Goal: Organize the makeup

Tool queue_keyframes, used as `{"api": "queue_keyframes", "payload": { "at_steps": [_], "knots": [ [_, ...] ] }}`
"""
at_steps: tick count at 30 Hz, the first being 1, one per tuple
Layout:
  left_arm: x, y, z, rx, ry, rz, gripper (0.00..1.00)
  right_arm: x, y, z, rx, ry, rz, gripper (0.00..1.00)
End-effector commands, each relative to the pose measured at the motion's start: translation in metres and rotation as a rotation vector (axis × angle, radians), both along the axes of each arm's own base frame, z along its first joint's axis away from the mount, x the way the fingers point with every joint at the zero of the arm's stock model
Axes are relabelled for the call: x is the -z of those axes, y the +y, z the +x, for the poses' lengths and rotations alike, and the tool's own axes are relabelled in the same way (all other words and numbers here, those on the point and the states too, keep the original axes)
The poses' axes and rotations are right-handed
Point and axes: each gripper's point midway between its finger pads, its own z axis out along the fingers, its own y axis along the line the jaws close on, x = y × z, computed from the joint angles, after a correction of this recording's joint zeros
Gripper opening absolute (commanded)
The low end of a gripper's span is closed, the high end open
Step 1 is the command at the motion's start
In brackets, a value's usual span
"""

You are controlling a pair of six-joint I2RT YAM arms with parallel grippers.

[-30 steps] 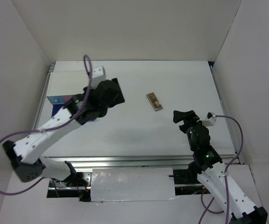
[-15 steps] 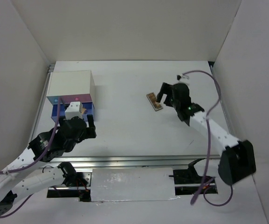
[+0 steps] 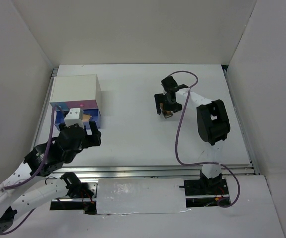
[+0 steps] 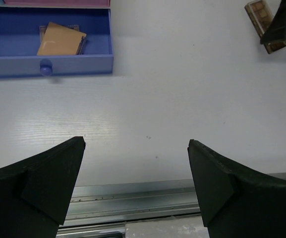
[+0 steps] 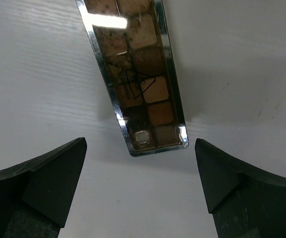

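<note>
A brown eyeshadow palette (image 5: 135, 74) lies flat on the white table; it also shows in the top view (image 3: 168, 115) and in the left wrist view (image 4: 264, 19). My right gripper (image 5: 140, 144) is open right above its near end, a finger on each side and not touching it; in the top view it (image 3: 164, 104) covers most of the palette. A pinkish-tan palette (image 4: 61, 39) lies in the open blue drawer (image 4: 48, 65). My left gripper (image 4: 135, 144) is open and empty, high over the table in front of the drawer (image 3: 81, 136). The other makeup is out of view.
The white box (image 3: 76, 88) stands at the left with its blue drawer (image 3: 95, 119) pulled out and a pink drawer (image 4: 58, 2) above it. A metal rail (image 4: 147, 201) runs along the table's near edge. White walls close in both sides and the back.
My left arm has drawn back from the box to the near side, uncovering more of the open blue drawer. My right arm has reached out from the near right and now stands over the brown palette.
</note>
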Motion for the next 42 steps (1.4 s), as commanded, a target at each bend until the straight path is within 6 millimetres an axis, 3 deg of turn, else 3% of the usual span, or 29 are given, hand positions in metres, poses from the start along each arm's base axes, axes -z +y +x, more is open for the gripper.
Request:
{"api": "queue_keyframes", "payload": {
  "at_steps": [1,8,12,23,25,26,27,34,36,39,41,42],
  "knots": [
    [-0.009,-0.008,0.001,0.045,-0.044,-0.033,0.99,-0.004,-0.010,-0.003,-0.007,0.054,-0.034,0.98],
    [-0.001,-0.016,0.002,0.078,-0.003,0.003,0.99,-0.001,-0.015,0.001,-0.016,0.136,-0.049,0.96],
    [-0.003,-0.017,0.001,0.083,-0.011,-0.008,0.99,0.020,-0.022,-0.003,-0.025,0.217,-0.106,0.93],
    [-0.003,-0.020,0.000,0.103,-0.012,-0.009,0.99,0.019,-0.015,0.007,-0.083,0.254,-0.104,0.88],
    [-0.004,-0.019,0.000,0.102,-0.014,-0.010,0.99,0.018,-0.015,0.010,-0.089,0.249,-0.103,0.71],
    [-0.004,-0.019,0.000,0.101,-0.016,-0.013,1.00,0.019,-0.015,0.009,-0.096,0.254,-0.104,0.46],
    [-0.004,-0.019,0.000,0.100,-0.018,-0.014,0.99,0.018,-0.014,0.010,-0.099,0.251,-0.103,0.38],
    [-0.003,-0.018,0.001,0.094,-0.014,-0.007,0.99,0.018,-0.014,0.008,-0.105,0.237,-0.090,0.19],
    [-0.002,-0.017,0.001,0.087,-0.011,-0.002,1.00,0.018,-0.013,0.004,-0.099,0.232,-0.080,0.02],
    [0.000,-0.014,0.003,0.060,-0.003,0.012,0.99,0.012,-0.010,-0.002,-0.075,0.207,-0.048,0.00],
    [0.000,-0.011,0.004,0.042,0.002,0.022,1.00,-0.009,0.003,-0.002,-0.068,0.135,0.020,0.00],
    [0.001,-0.010,0.005,0.031,0.004,0.022,0.99,-0.002,0.002,-0.015,-0.062,0.150,0.026,0.00]
  ]
}}
